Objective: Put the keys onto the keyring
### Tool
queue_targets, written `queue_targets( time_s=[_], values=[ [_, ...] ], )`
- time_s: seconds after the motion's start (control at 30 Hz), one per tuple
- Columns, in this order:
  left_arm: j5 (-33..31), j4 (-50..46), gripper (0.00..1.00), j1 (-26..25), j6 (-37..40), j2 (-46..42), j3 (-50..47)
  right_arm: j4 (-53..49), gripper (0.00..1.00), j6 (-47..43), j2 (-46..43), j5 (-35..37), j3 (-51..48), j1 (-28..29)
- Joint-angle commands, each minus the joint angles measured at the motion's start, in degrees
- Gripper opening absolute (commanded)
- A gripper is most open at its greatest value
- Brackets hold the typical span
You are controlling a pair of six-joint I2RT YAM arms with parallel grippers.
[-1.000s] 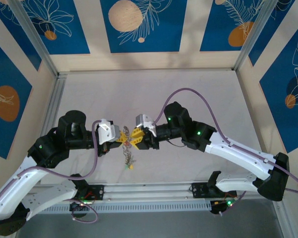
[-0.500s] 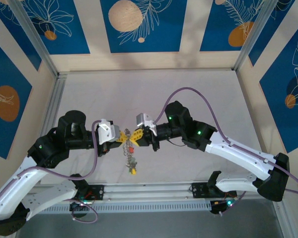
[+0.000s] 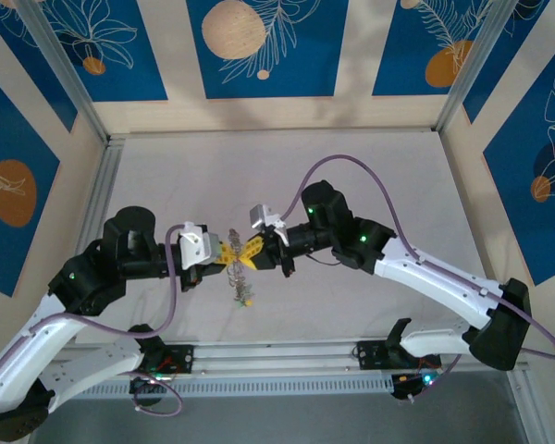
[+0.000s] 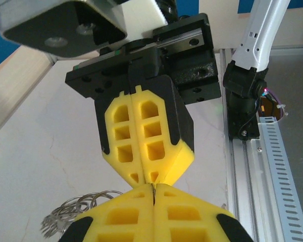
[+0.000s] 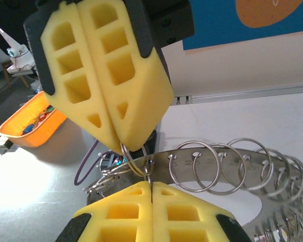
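Note:
The keyring (image 5: pixel 212 164) is a grey metal band with numbered holes that carries several wire split rings (image 5: pixel 245 161). Both grippers meet tip to tip above the table. My left gripper (image 3: pixel 227 255) is shut, and its yellow fingers (image 5: pixel 108 80) pinch one split ring at the band's end. My right gripper (image 3: pixel 252 252) is shut too, its fingers (image 4: pixel 146 136) facing the left ones, and a thin wire runs into the seam at its tips (image 5: pixel 150 187). A thin metal edge shows between the left gripper's (image 4: pixel 154 189) tips. A bunch of rings (image 3: pixel 241 289) dangles below both. The keys are too small to make out.
An orange tray (image 5: pixel 33 123) holding small coloured pieces sits beyond the grippers in the right wrist view. A slotted rail (image 3: pixel 277 356) runs along the near edge, with both arm bases on it. Metal posts and patterned walls (image 3: pixel 259 46) enclose the white table (image 3: pixel 277 176).
The right gripper's jaws have shut on the wire. Both grippers stayed nearly in place, and the dangling bunch swung and now hangs shorter.

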Motion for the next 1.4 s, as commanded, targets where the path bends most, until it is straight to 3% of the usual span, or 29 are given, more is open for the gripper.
queue_targets(
  time_s=[0.0,0.3,0.47,0.7,0.83,1.0,1.37],
  values=[
    [3.7,4.9,0.00,-0.4,-0.4,-1.6,0.5,-2.4,0.00,1.9,1.9,-0.2,2.0,-0.8],
    [3.8,5.6,0.00,-0.4,-0.6,-1.9,0.2,-3.8,0.02,3.3,5.1,-1.2,4.7,-1.8],
    [2.8,5.9,0.00,-0.4,-1.0,-2.5,-0.4,-2.8,0.16,1.9,2.6,-1.9,2.9,-1.7],
    [1.4,8.1,0.00,-0.4,-2.8,-3.9,-2.5,7.9,0.37,-1.7,-12.1,4.3,-8.4,-0.7],
    [3.7,11.6,0.00,-0.4,-5.2,-4.4,-4.5,8.7,0.44,-3.4,-14.1,5.2,-9.0,-0.6],
    [9.2,17.9,0.00,-0.4,-9.3,-3.8,-6.7,11.1,0.40,-3.7,-12.2,1.4,-7.7,-0.1],
    [13.3,32.9,0.00,-0.4,-17.1,-5.6,-12.1,12.1,0.28,-4.2,-11.0,-3.1,-7.2,0.3]
  ],
)
